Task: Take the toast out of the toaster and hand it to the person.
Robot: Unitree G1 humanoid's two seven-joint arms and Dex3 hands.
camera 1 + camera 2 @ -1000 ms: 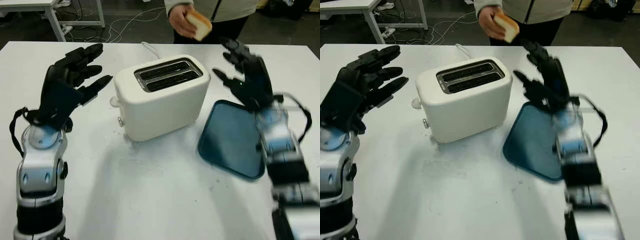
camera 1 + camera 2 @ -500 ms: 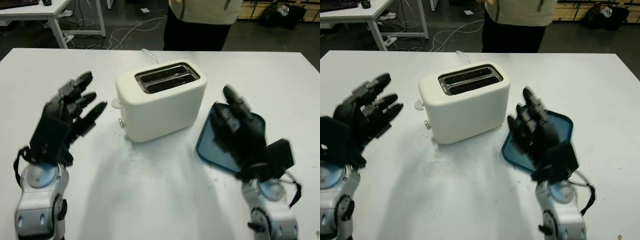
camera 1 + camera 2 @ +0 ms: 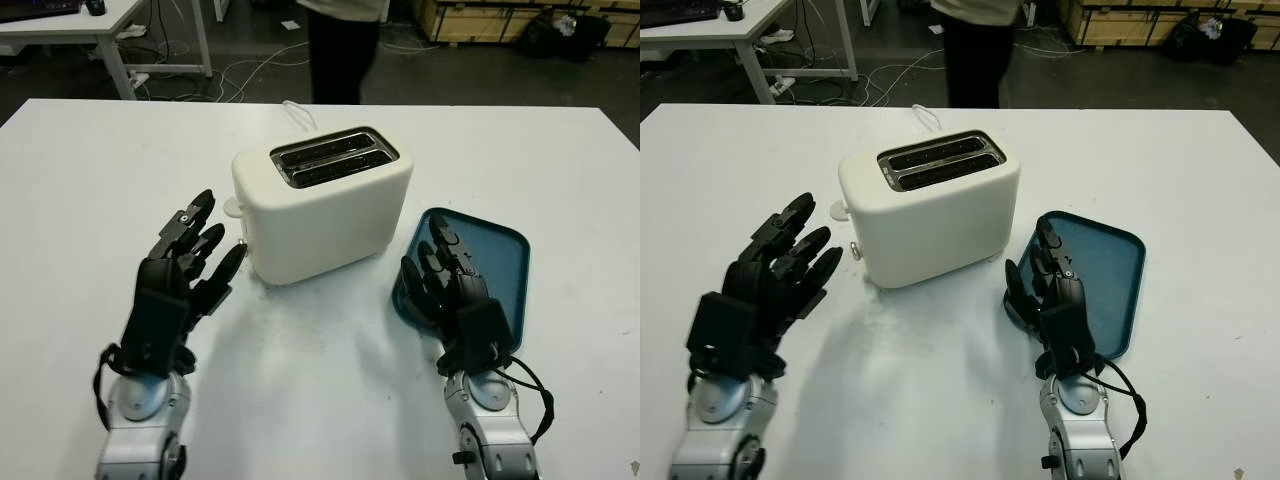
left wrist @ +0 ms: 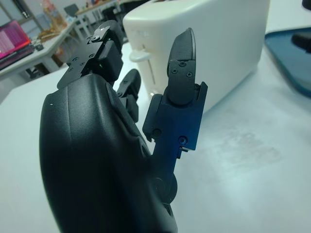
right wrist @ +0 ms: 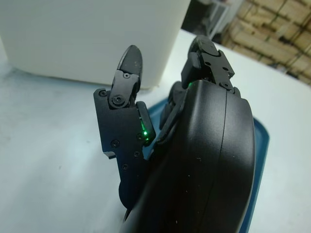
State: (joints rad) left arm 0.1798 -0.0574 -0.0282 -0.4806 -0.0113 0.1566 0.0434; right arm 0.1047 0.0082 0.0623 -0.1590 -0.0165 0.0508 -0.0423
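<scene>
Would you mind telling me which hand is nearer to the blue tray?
The right hand, open, is over the blue tray's near edge. The left hand, open, is beside the toaster.

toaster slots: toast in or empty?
Empty. Both top slots of the cream plastic toaster show dark, with no bread edge above the metal rim.

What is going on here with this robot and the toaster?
A humanoid robot faces a white toaster on a white table. The toaster's two slots look empty. The left hand is open beside the toaster's lever side, holding nothing. The right hand is open over the near edge of a blue tray, also holding nothing. A person stands beyond the table's far edge, visible only from the waist down.
</scene>
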